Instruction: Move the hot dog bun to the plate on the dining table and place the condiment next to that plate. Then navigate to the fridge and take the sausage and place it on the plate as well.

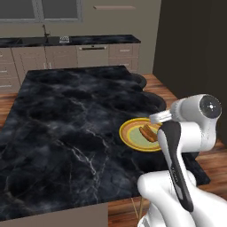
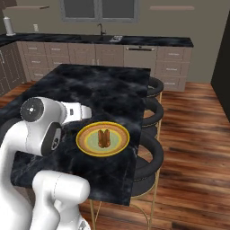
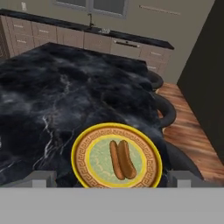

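Note:
A yellow-rimmed plate (image 1: 133, 135) (image 2: 87, 146) (image 3: 83, 151) lies near the right edge of the black marble dining table (image 1: 66, 115) (image 2: 103, 85) (image 3: 43, 87). On its green middle rests the brown hot dog bun (image 1: 147, 132) (image 2: 104, 138) (image 3: 122, 159), split into two long halves. My gripper (image 3: 113, 178) hovers well above the plate. It is open, its fingertips (image 3: 43, 176) stand wide apart, and nothing is between them. The white arm (image 1: 186, 128) (image 2: 42, 126) bends over the table's near corner.
Black round bar stools (image 2: 150, 157) (image 1: 153, 99) (image 3: 168, 111) line the table's right side over a wooden floor (image 2: 193, 148). A kitchen counter with a sink (image 2: 101, 38) (image 1: 44, 41) runs along the back wall. A dark tall wall (image 1: 195, 44) stands at the right.

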